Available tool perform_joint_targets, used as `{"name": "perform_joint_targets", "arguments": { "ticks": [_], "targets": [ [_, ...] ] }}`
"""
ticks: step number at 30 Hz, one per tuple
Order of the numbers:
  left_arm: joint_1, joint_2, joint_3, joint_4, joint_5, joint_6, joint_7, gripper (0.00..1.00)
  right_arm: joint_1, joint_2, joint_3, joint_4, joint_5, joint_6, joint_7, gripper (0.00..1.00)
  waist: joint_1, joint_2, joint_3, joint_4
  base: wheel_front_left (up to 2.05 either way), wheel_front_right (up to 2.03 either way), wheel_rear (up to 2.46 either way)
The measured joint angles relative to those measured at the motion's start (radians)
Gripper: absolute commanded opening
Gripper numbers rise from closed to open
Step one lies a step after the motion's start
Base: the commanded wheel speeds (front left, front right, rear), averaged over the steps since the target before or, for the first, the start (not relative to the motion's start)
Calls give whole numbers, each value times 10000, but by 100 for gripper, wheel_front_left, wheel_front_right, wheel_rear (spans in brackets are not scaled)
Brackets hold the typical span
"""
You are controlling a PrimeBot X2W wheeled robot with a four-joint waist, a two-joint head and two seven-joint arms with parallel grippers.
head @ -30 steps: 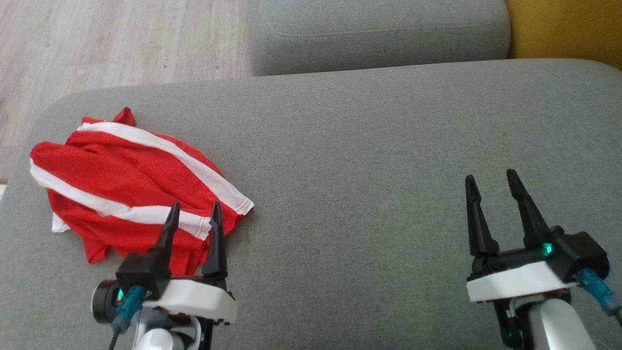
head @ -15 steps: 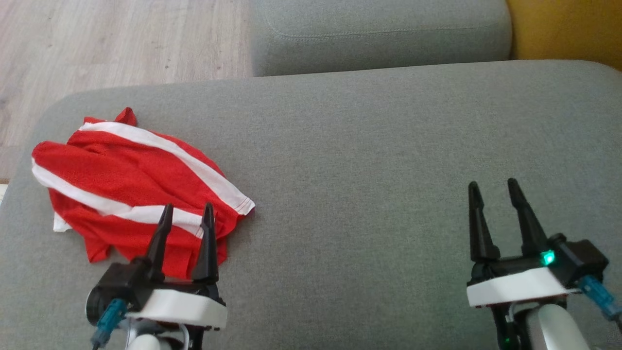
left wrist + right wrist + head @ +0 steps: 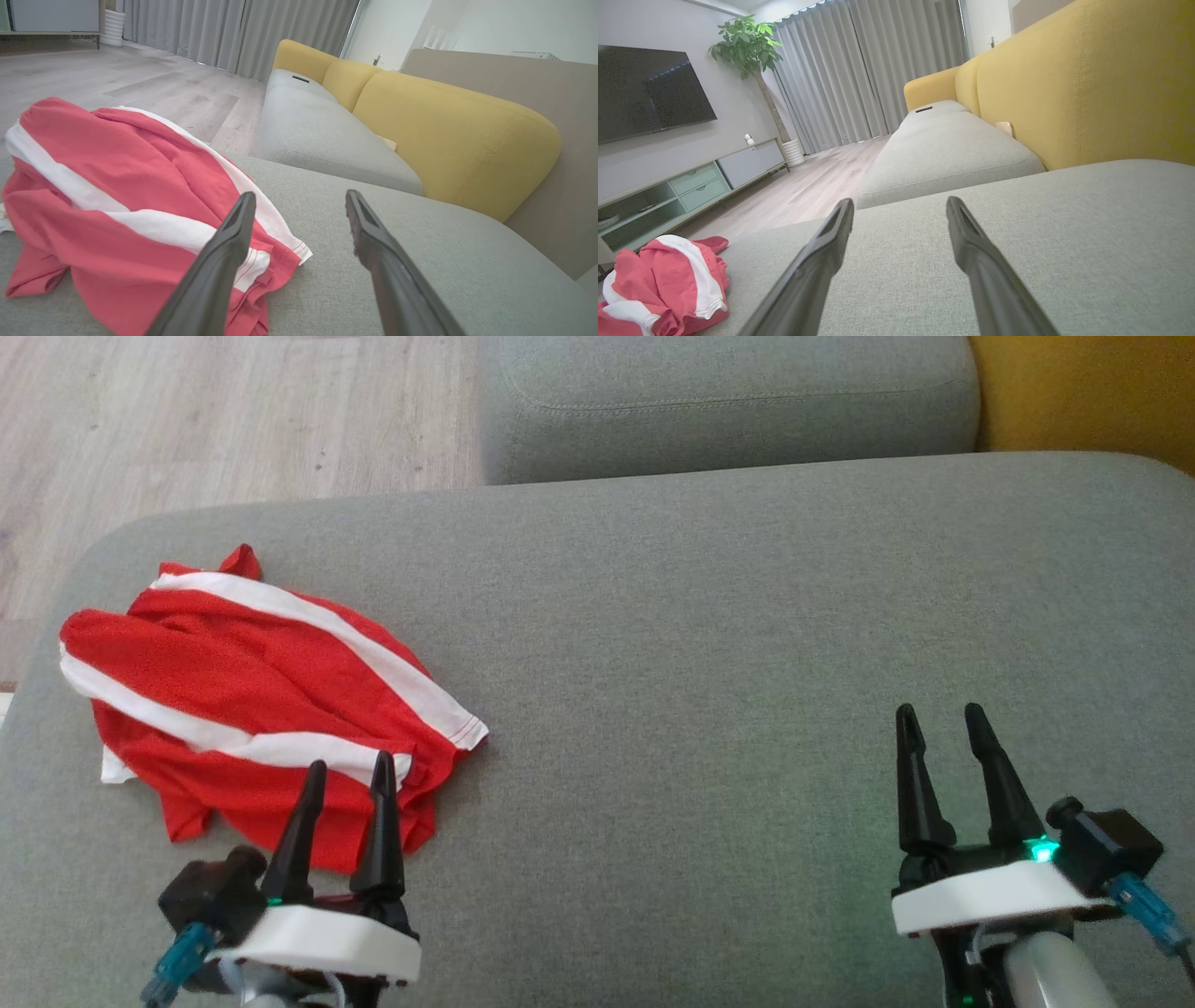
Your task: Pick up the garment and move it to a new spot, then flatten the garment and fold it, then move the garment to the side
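Observation:
The garment [image 3: 243, 691] is red with white stripes and lies crumpled at the left end of the grey sofa cushion [image 3: 709, 635]. My left gripper [image 3: 350, 767] stands open over the garment's near edge, nothing between its fingers. In the left wrist view the garment [image 3: 117, 196] fills the left half, and the left finger [image 3: 224, 252] crosses its white-hemmed corner. My right gripper [image 3: 938, 714] is open above bare cushion at the lower right, far from the cloth. The right wrist view shows the garment [image 3: 668, 280] at the lower left, beyond the open fingers.
A second grey cushion [image 3: 728, 401] lies behind the one I work on, with a yellow backrest [image 3: 1083, 392] at the right. Wooden floor [image 3: 224, 420] runs past the cushion's left and far edges. A TV [image 3: 649, 93], a low cabinet [image 3: 686, 191] and a plant [image 3: 747, 51] stand across the room.
Both grippers have drawn back toward me, lower in the head view. The left one now covers less of the garment. The garment has not moved.

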Motion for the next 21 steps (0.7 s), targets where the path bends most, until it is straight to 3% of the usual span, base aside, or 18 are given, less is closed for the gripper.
{"name": "perform_joint_targets", "arguments": {
  "ticks": [21],
  "targets": [
    [-8,-8,-12,196,-500,-165,0,100,-2,-2,67,144,320,-2,0,100,0,0,-104,207,0,0,0]
  ]
}}
